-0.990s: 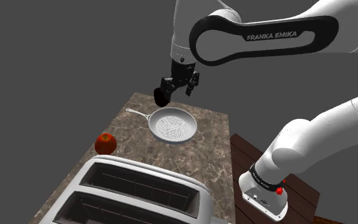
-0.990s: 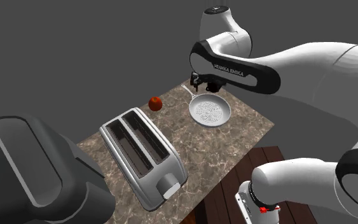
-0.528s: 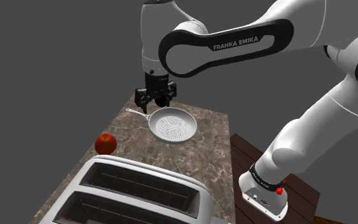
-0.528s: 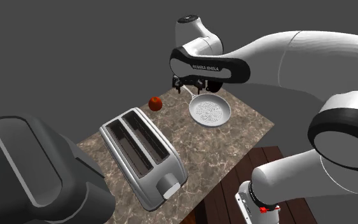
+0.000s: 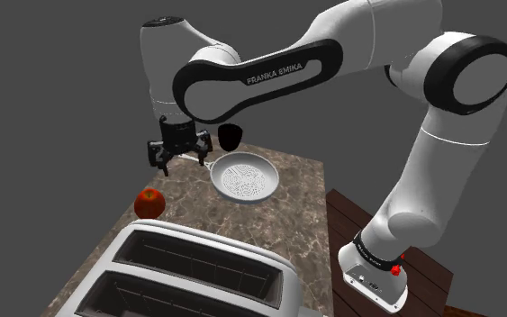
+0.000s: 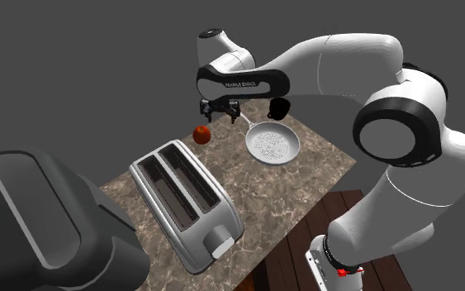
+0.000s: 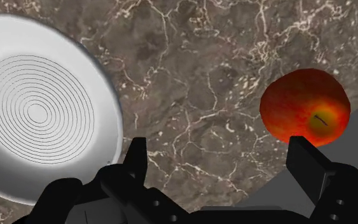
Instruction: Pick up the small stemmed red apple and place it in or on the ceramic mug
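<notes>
Nearby — pan handle between apple and mug; toaster near apple.

From my wrist, the white pan runs off the picture's edge, and one finger of my hand covers a sliver of the apple. In the shoulder view my arm is clear of the dark mug's top, and the toaster is cut off below. The second exterior view's lower left holds a cropped dark grey shape I cannot identify.
</notes>
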`<action>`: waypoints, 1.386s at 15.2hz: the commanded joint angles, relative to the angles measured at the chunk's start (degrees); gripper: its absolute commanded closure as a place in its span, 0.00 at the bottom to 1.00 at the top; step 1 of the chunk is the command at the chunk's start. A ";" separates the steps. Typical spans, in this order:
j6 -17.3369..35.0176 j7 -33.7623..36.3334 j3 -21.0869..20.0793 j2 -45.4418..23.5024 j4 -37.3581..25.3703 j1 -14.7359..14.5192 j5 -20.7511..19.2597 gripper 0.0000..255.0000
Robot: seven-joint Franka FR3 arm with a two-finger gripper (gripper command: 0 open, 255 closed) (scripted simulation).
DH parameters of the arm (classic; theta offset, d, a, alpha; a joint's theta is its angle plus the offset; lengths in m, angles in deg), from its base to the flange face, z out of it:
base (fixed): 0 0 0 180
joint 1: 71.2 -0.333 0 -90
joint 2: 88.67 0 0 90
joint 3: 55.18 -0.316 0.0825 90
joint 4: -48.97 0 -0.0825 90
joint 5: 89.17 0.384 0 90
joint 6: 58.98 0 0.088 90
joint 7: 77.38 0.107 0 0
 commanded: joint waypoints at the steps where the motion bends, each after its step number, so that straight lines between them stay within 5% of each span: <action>1: -0.80 2.94 0.07 -5.32 -4.90 -2.10 -2.43 0.00; 8: -5.64 9.03 2.33 -22.29 -24.38 -11.04 -8.13 0.00; 21: -0.47 9.70 2.86 -23.37 -20.08 -10.66 -8.92 0.00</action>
